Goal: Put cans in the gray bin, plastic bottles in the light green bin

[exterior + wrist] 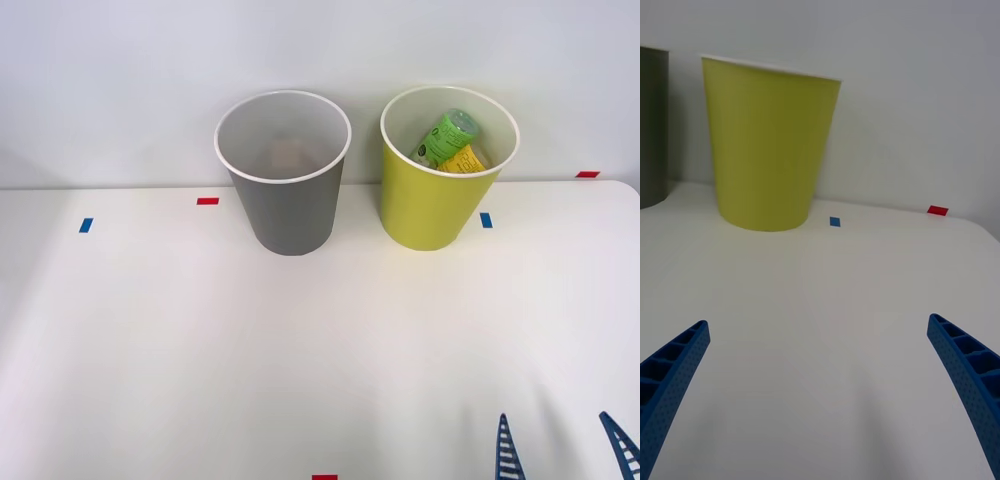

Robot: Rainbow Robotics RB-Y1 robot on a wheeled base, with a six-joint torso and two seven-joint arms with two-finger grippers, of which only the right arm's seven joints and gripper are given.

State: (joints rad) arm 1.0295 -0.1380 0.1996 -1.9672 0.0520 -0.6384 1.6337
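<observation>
Both bins sit at the table's [200,350] far edge – gray bin [285,205] beside green bin [430,205], apart. A bottle [447,136] leans inside the green one, half hidden by the rim, against something yellow [464,160]. Gripper [565,450] spread wide, empty, near edge – tape marks [208,201] scattered around.

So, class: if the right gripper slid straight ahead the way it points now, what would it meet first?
Probably the light green bin, which stands ahead and a little to one side. The open right gripper might pass beside it; depth is hard to judge.
</observation>
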